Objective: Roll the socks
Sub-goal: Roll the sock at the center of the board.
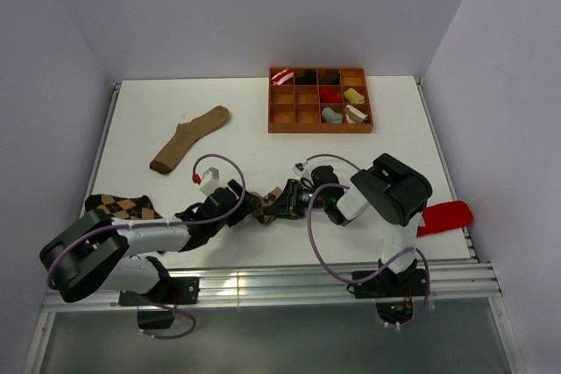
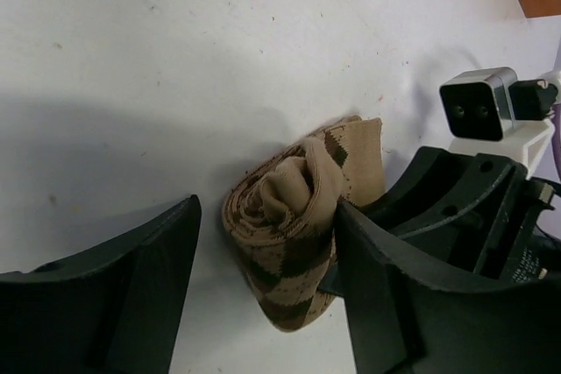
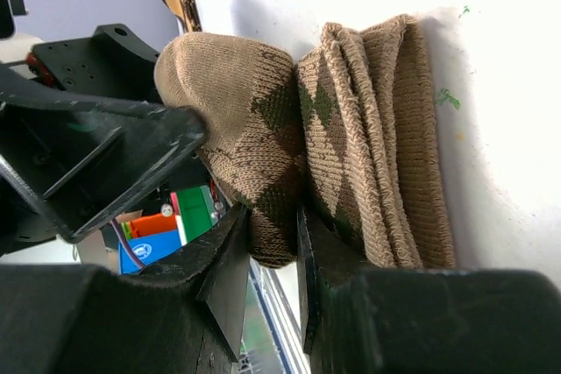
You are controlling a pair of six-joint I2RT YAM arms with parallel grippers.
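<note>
Roll pinned by right claw (image 3: 273,232), clamped on light argyle sock (image 3: 368,129); left claw (image 2: 265,216) apart, straddling roll, likely to tighten it.

**One high view, two close ones**

The top camera looks down from above and behind the arms, taking in the whole table (image 1: 245,111) from afar. The left wrist camera looks between the left fingers (image 2: 114,295) onto the tabletop, very near. The right wrist camera sits nearer still, its view turned sideways past the right fingers (image 3: 219,286). All three share the rolled sock (image 1: 266,208). The left wrist view also catches the right wrist camera (image 2: 478,109).
</note>
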